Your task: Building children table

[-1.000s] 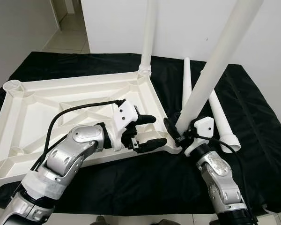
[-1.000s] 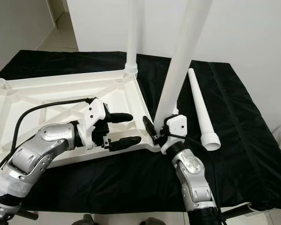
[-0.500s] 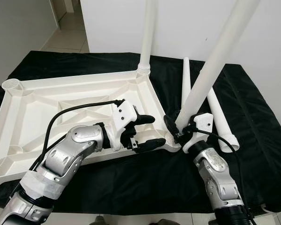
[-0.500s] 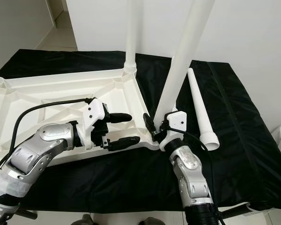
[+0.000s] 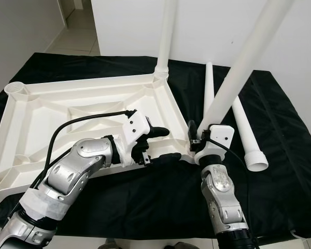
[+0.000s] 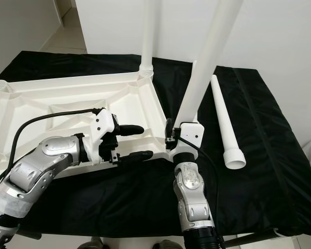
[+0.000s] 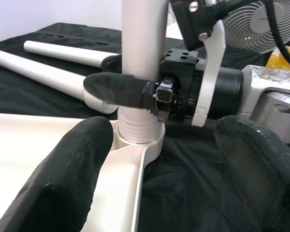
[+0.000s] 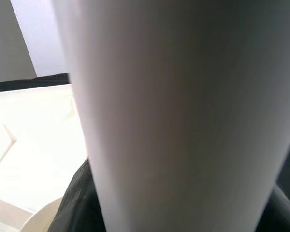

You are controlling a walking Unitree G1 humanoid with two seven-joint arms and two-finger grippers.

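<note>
The white leg (image 5: 238,67) in the right claw (image 5: 196,141) has kept about the same lean since a second ago, and its bottom end now sits in the corner socket of the upside-down children table (image 5: 52,119). The right arm has also moved in under the leg, so it stands almost in a line below it.

The right claw is clamped around the leg just above the socket (in the left wrist view one black finger (image 7: 121,91) wraps across the front of the leg). The leg leans a little to the robot's right.

The left claw (image 5: 158,144) is spread apart and holds nothing. It hovers over the near edge of the children table, just beside that corner, pointing at the leg.

The children table lies on a tabletop covered by a black cloth (image 5: 280,119). Another leg (image 5: 165,36) stands up straight in the far corner. Two loose legs (image 5: 246,137) lie side by side on the cloth, to the right of the held leg.
</note>
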